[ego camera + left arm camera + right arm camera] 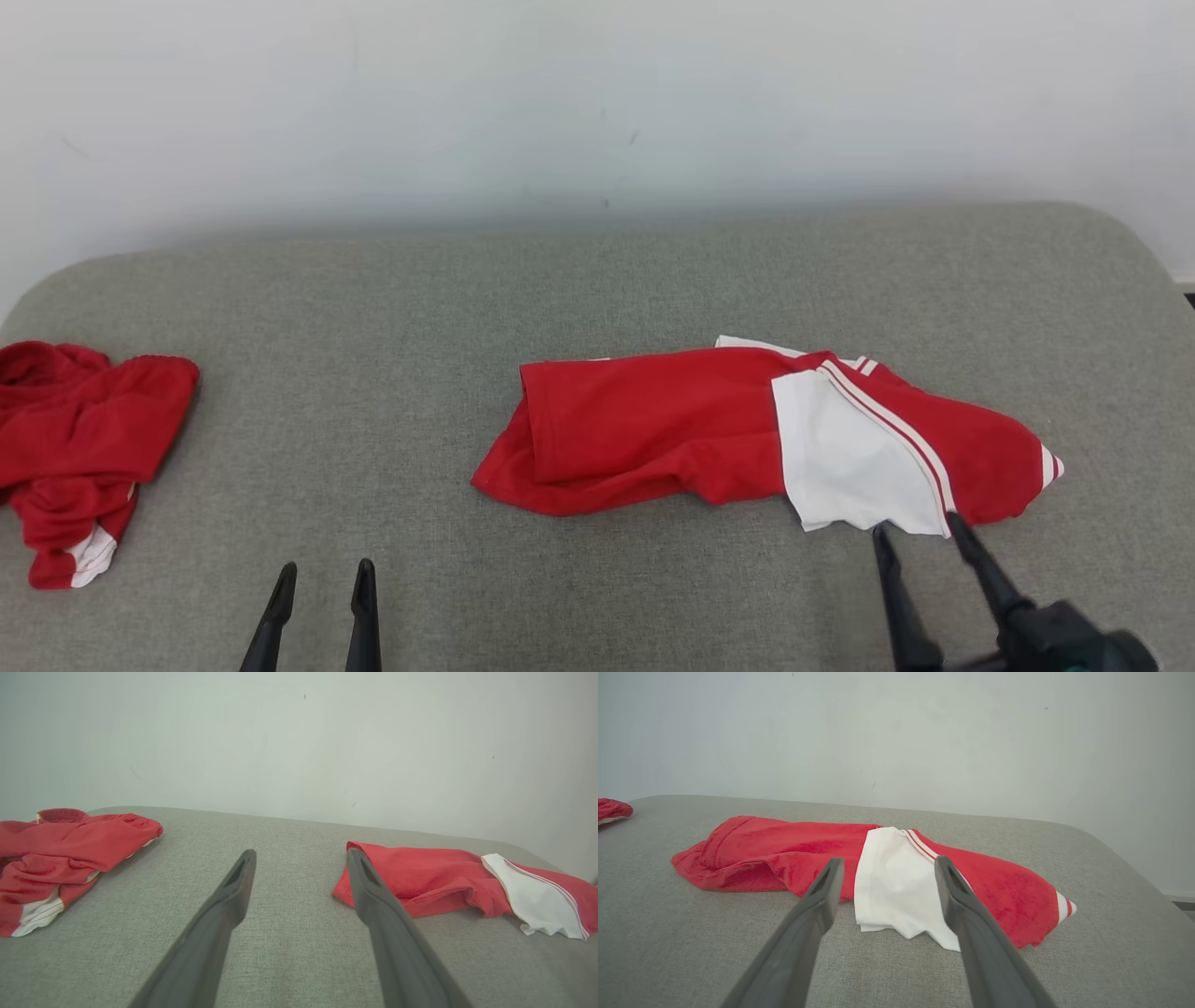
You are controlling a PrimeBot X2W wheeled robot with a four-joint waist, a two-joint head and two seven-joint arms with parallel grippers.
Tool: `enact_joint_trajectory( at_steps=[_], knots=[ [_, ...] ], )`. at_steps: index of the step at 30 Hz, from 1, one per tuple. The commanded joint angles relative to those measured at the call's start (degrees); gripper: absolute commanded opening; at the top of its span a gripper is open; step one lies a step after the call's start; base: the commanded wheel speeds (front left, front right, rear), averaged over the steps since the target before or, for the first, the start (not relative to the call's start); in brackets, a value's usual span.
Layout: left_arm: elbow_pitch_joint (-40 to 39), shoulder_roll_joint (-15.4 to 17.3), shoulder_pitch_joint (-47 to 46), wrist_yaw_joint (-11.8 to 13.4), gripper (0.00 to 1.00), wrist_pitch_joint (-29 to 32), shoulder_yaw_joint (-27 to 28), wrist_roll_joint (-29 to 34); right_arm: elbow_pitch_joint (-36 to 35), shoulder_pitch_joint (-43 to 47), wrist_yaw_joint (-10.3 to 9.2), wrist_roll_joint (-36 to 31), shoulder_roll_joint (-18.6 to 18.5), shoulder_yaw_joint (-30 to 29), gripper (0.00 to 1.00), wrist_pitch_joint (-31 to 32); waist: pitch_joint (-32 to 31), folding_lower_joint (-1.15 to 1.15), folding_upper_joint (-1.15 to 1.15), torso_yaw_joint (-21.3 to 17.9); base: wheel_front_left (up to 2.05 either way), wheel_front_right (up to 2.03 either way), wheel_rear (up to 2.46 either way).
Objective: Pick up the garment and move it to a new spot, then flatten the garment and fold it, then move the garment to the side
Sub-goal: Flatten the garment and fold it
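**Grippers wide open: left gripper [327, 565] and right gripper [916, 525] hold nothing**

ok so, starting at the right gripper. It's at the lower right of the head view, with its two long dark fingers angled up and a bit to the left and the jaws clearly apart. The tips sit right at the near edge of the rumpled red fabric garment with a white panel and thin white stripes [653, 429]. From that arm's wrist camera, the fingers frame the white panel [896, 886], one on each side. Honestly can't tell if either tip is actually touching the cloth or just hanging over it.

The left gripper is down at the lower left, fingers pointing straight up the head view and spread just as wide. It's over bare cloth, well apart from the garment. From its own wrist camera, the garment's plain red end peeks out just past the right-hand finger.

The garment itself lies stretched out sideways on the grey woven-fabric surface [597, 289], from about the middle over toward the robot's right. The plain red end points left and the striped cuff end points right. It's not flat at all: the red part is doubled over on itself and the white panel is wrinkled at its lower edge.

Way over at the left edge of the surface there's a second bunched-up red garment with a bit of white trim [84, 420], nowhere near either gripper. A plain pale wall [597, 93] runs behind it all.
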Motion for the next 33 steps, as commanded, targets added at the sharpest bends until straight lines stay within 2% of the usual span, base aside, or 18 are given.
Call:
enact_joint_trajectory(
  at_steps=[1, 12, 16, 20, 24, 33],
  knots=[
    [0.2, -0.06, 0.91, 0.05, 1.0, -0.19, 0.1, -0.1, 0.36, 0.85, 0.05, -0.07, 0.09, 0.08, 1.0, -0.34, -0.57, 0.0, 0.0, 0.23, 0.0, 0.0, 0.0],
    [0.57, -0.09, 2.3, 0.05, 1.0, -0.19, 0.54, -1.0, 3.31, 1.81, 0.05, 1.36, 1.13, 1.13, 1.0, -1.9, -1.31, 0.0, 0.0, 0.53, 0.0, 0.0, 0.0],
    [2.27, -0.1, -0.21, 0.05, 1.0, -0.19, -1.27, -2.0, 3.35, 1.25, 0.05, 1.57, 1.19, 1.49, 1.0, -1.83, -0.92, 0.0, 0.0, -0.03, 0.0, 0.0, 0.0],
    [9.72, 1.83, -5.81, 0.05, 1.0, -0.05, -6.1, -4.35, 3.22, 0.47, 0.05, 1.88, 1.32, 2.24, 1.0, -1.74, 0.36, 0.0, 0.0, -1.41, 0.0, 0.0, 0.0],
    [17.35, 3.18, -14.62, 0.05, 1.0, 3.26, -11.34, -7.86, 3.31, -0.22, 0.05, 2.21, 1.41, 3.35, 1.0, -1.66, 2.36, 0.0, 0.0, -3.83, 0.0, 0.0, 0.0],
    [30.88, 4.04, -28.34, 0.05, 1.0, 11.79, -14.54, -13.23, 4.08, -2.41, 0.05, 3.16, 1.85, 5.02, 1.0, -2.5, 6.98, 0.0, 0.0, -10.46, 0.0, 0.0, 0.0]
  ],
)
